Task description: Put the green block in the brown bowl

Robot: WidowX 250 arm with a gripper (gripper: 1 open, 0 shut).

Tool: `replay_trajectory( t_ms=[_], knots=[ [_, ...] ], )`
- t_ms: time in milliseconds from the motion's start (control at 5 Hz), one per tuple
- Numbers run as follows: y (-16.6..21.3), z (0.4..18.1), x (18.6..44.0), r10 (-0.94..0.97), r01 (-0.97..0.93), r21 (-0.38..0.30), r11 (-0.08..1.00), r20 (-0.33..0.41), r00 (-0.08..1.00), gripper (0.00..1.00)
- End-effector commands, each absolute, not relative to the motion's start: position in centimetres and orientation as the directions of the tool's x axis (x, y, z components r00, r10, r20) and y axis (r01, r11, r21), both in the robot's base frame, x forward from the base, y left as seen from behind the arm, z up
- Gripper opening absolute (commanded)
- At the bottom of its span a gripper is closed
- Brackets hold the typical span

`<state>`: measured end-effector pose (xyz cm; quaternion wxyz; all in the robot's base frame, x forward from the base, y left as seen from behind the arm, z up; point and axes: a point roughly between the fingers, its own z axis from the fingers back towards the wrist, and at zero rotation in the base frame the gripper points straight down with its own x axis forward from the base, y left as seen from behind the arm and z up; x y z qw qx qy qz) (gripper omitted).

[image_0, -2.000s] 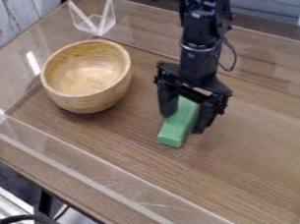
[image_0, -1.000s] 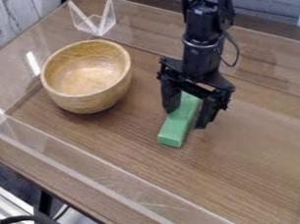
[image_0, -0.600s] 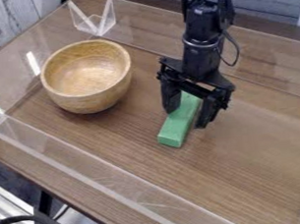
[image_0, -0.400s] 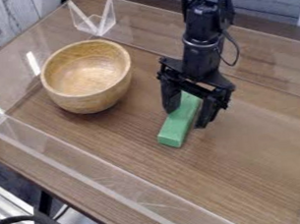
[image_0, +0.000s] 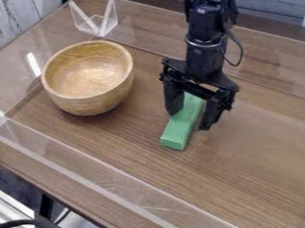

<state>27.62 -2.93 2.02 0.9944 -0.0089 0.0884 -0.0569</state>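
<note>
The gripper is spread wide over the green block — the block lies on the worktop beneath it, partly hidden. Beside the gripper — apart from it — sits the brown bowl.

Bowl: smooth, wood-look, pale inside. Tabletop: brown wood-look. Block: smooth, plain green.
</note>
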Motion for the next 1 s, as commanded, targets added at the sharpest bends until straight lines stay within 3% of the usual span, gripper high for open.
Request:
replay_trajectory(
  t_ms=[0, 200, 600, 800],
  knots=[
    [-3.5, -1.0, 26.6, -0.178, 0.167, -0.065, 0.984, -0.258, 0.95, 1.0],
    [-3.4, -1.1, 26.6, -0.174, 0.162, -0.068, 0.984, -0.26, 0.95, 0.0],
    [-3.4, -0.7, 26.6, -0.177, 0.162, -0.076, 0.984, -0.257, 0.95, 0.0],
    [-3.3, 0.8, 26.7, -0.178, 0.163, -0.081, 0.983, -0.24, 0.954, 0.0]
  ],
)
